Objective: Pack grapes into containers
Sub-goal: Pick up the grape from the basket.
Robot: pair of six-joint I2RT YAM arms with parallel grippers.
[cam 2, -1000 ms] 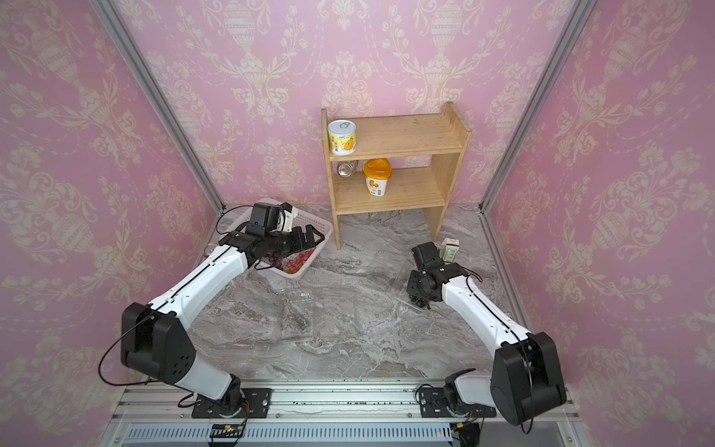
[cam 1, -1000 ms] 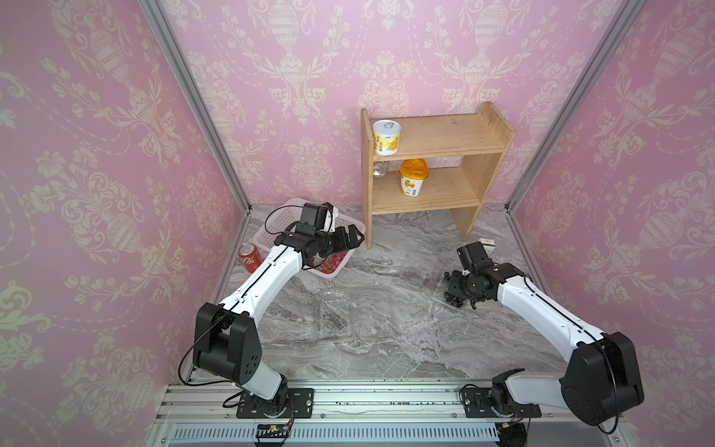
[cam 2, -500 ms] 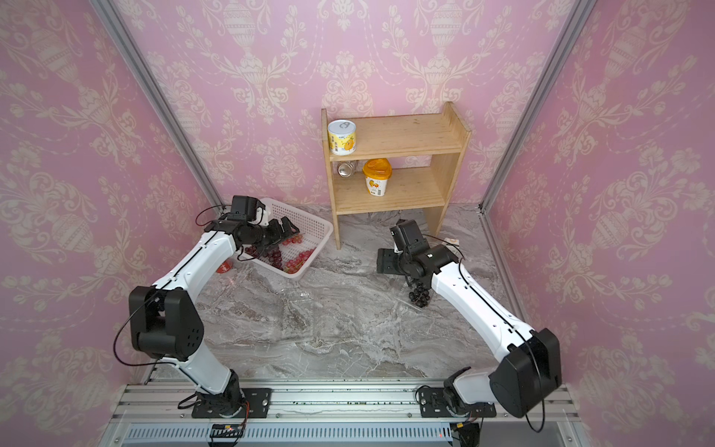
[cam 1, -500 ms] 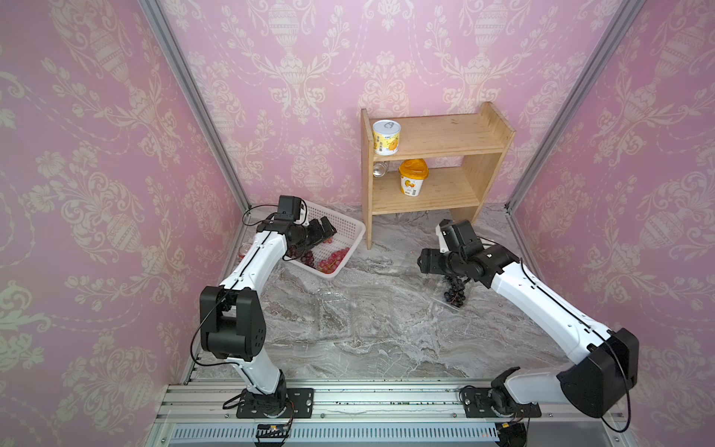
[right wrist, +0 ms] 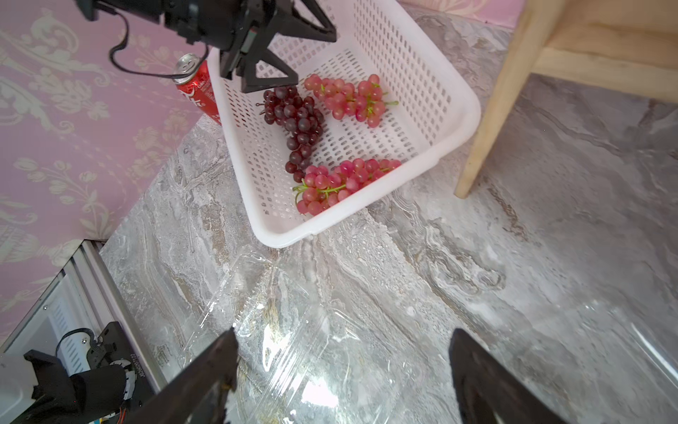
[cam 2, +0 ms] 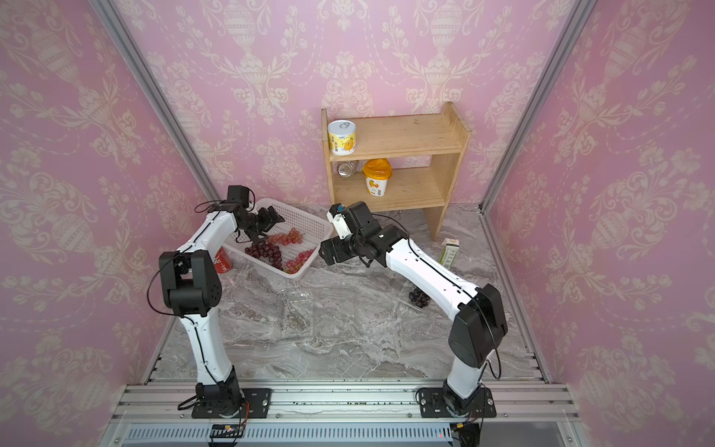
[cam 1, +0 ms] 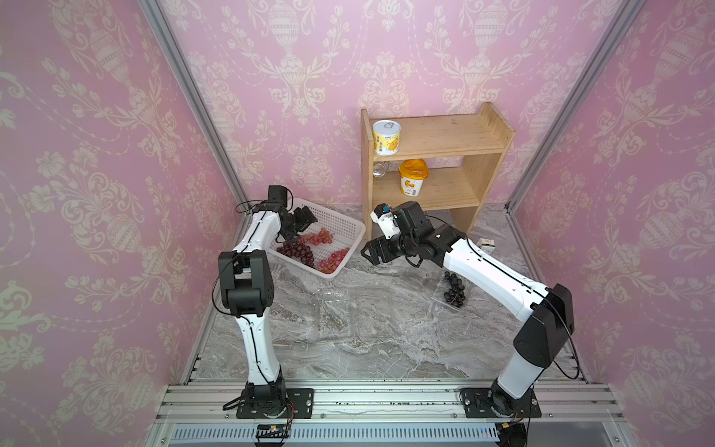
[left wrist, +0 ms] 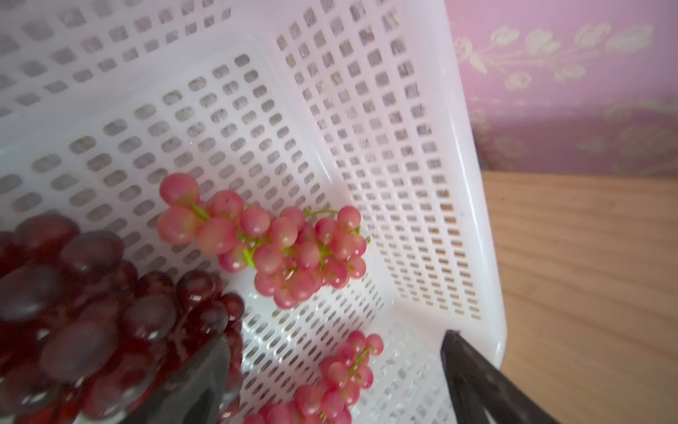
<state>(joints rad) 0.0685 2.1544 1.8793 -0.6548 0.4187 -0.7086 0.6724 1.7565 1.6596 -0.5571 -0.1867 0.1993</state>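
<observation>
Over the white perforated basket (right wrist: 422, 84), where three bunches of grapes (right wrist: 348, 97) lie, we'd lower our spread left gripper (right wrist: 315, 58) astride the dark, glossy bunch (right wrist: 297, 117) and close softly without crushing its round berries, while our right gripper (cam 1: 370, 253), also spread, hovers empty near the flimsy clear container (right wrist: 293, 348).

Both top views bright, even, diffuse overhead light; shadows soft, faint. Wide-angle bend at edges: alu posts (cam 1: 187, 89) splay outward. Left wrist view motion-blurred, dark red grapes (left wrist: 84, 312) smeared, oof. Right wrist view sharp; white glare patches on clear container (right wrist: 293, 348).
</observation>
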